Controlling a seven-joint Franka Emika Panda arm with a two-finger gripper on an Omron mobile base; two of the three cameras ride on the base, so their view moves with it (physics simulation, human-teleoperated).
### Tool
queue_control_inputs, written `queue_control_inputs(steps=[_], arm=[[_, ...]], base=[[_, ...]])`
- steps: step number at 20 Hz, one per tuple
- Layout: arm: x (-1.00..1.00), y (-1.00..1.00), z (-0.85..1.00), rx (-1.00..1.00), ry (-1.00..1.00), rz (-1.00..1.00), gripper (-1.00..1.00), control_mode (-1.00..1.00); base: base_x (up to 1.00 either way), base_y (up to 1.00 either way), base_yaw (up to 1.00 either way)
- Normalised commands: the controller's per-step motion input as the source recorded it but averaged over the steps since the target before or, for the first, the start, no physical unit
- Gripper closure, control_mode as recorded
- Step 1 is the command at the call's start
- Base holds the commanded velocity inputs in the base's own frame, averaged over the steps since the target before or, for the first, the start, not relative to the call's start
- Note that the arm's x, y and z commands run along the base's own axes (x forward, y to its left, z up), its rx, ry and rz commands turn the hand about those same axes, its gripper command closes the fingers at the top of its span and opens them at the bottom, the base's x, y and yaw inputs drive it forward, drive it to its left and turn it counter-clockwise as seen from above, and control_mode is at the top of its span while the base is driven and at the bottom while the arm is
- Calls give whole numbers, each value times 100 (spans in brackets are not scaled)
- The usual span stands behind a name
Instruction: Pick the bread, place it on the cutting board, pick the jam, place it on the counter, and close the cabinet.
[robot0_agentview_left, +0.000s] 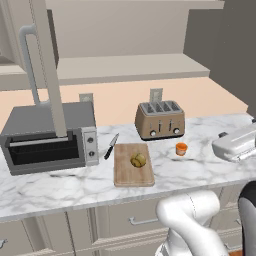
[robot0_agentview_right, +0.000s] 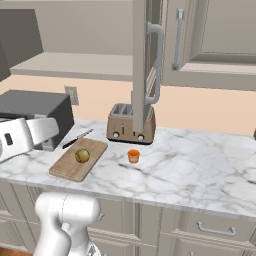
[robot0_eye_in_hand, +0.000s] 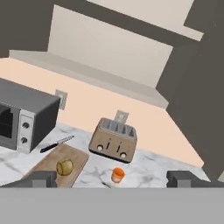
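In the left base view, the bread (robot0_agentview_left: 138, 160) is seen lying on the cutting board (robot0_agentview_left: 126, 175), near the board's middle, and the jam (robot0_agentview_left: 181, 148) is standing on the counter (robot0_agentview_left: 60, 187), just off the board's right edge and in front of the toaster (robot0_agentview_left: 160, 120). The left cabinet (robot0_agentview_left: 47, 65) door is swung open above the toaster oven (robot0_agentview_left: 47, 137). A knife (robot0_agentview_left: 111, 146) is laid by the board's far left corner.

In the right base view, the open right door (robot0_agentview_right: 142, 55) is seen edge-on over the toaster (robot0_agentview_right: 131, 124), its bar handle (robot0_agentview_right: 156, 62) facing right. The remaining step is judged to be the closing of both doors.

In the hand view, the gripper (robot0_eye_in_hand: 111, 178) is held with its tips set wide apart and nothing between them, well above the counter. The jar (robot0_eye_in_hand: 117, 174) is seen below and ahead; the doors are judged to lie up and to the left and right of the hand, their long axes vertical.
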Motion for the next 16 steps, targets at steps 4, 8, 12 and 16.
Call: queue_control_inputs(steps=[4, 8, 12, 16], arm=[[-30, -31, 0, 2, -24, 8, -100, -100], [-18, -31, 0, 1, -19, 12, -100, -100], [-13, -21, 0, 1, -14, 8, -100, -100], [0, -25, 0, 4, -6, 1, -100, -100]], base=[[0, 0, 0], [0, 0, 0], [0, 0, 0], [0, 0, 0]])
